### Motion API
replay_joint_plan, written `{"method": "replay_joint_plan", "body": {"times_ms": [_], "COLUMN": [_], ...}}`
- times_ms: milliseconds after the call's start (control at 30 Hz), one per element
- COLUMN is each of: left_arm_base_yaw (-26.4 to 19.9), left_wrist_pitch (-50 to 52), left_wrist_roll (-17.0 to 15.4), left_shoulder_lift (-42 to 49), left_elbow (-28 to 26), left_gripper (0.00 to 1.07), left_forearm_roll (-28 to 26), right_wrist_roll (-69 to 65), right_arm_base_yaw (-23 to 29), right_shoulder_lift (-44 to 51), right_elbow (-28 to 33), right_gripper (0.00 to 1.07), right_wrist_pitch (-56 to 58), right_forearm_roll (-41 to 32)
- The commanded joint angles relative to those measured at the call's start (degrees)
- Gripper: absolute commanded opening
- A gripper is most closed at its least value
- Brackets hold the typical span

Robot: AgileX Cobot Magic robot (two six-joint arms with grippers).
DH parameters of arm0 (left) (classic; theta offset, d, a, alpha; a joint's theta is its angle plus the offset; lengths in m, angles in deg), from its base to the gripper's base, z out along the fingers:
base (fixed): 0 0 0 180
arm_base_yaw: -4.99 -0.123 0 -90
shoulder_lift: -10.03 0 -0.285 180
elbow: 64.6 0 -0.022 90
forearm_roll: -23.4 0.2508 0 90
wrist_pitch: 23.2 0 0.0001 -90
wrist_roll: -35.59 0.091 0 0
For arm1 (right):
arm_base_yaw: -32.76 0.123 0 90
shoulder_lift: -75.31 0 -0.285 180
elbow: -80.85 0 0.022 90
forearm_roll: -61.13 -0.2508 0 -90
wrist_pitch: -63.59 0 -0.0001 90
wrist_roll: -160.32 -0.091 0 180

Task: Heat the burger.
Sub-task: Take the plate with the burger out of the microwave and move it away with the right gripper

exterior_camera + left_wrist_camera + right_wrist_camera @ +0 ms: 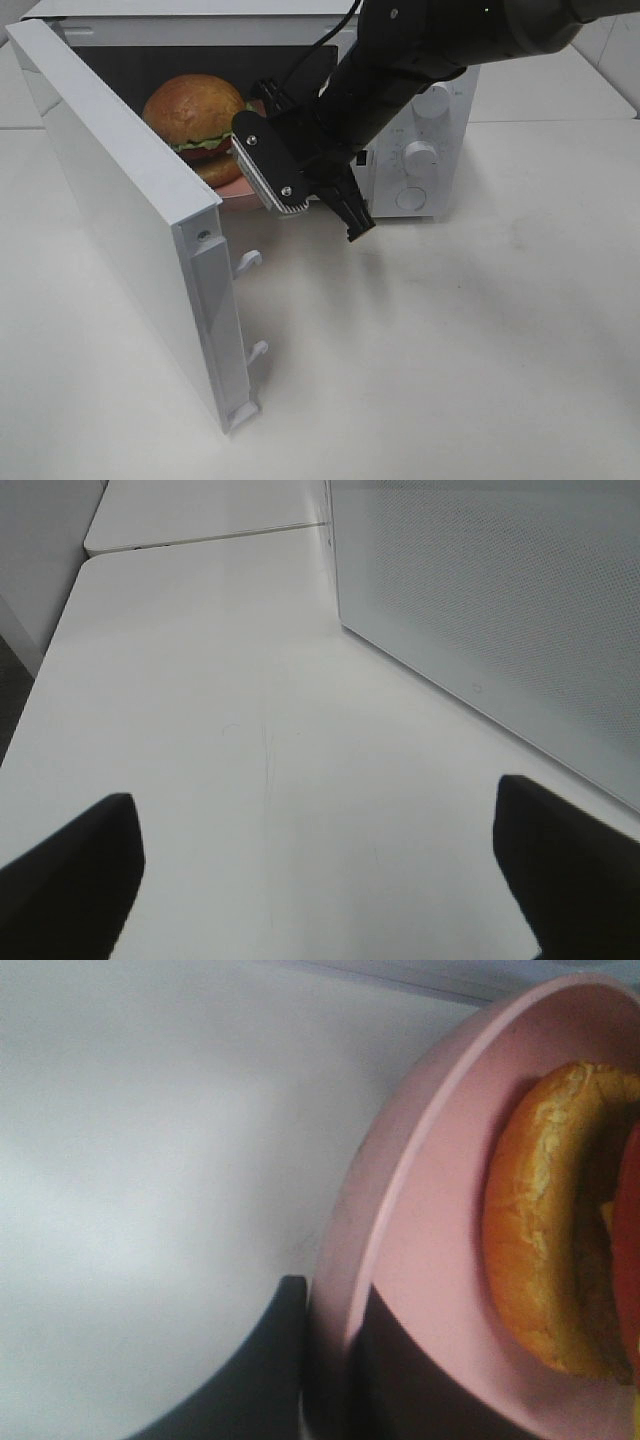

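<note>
Placement of the burger (195, 118) inside the microwave (420, 120) is the step in hand, as I judge it, and it is nearly complete. The right pincer (330, 1360) is closed narrow on the rim of the pink plate (420, 1250): in the right wrist view one dark finger lies outside the rim and the other inside, with the rim between them. The burger sits on this plate, just beyond the right pincer, deeper in the oven cavity, and the bun does not touch the fingers. To finish well, I think the pincer should set the plate fully flat on the oven floor, open slowly so that the rim does not jump, and then draw straight back and out through the opening. The open door (120, 210) stands close beside the right arm, on its left, so the retreat must not swing toward it. The left pincer (320, 880) is wide open and holds nothing; it hangs over the bare worktop (250, 680), with the outer face of the door just beside it.
</note>
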Motion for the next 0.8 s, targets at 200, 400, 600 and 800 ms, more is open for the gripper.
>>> {"method": "replay_joint_plan", "body": {"times_ms": [200,400,600,800], "left_arm_base_yaw": [-0.1,-0.1,-0.1,-0.1], "left_wrist_pitch": [-0.1,-0.1,-0.1,-0.1], "left_wrist_roll": [0.1,0.1,0.1,0.1], "left_shoulder_lift": [1.1,1.1,1.1,1.1], "left_elbow": [-0.1,-0.1,-0.1,-0.1], "left_gripper": [0.87,0.87,0.87,0.87], "left_forearm_roll": [-0.1,-0.1,-0.1,-0.1], "right_wrist_roll": [1.8,1.8,1.8,1.8], "right_arm_base_yaw": [-1.1,-1.1,-1.1,-1.0], "right_shoulder_lift": [6.8,9.6,12.9,17.5], "right_elbow": [6.7,10.5,14.9,21.1], "right_gripper": [0.00,0.00,0.00,0.00], "right_wrist_pitch": [-4.8,-6.0,-6.8,-8.3], "right_forearm_roll": [-1.4,-1.2,-1.2,-1.2]}}
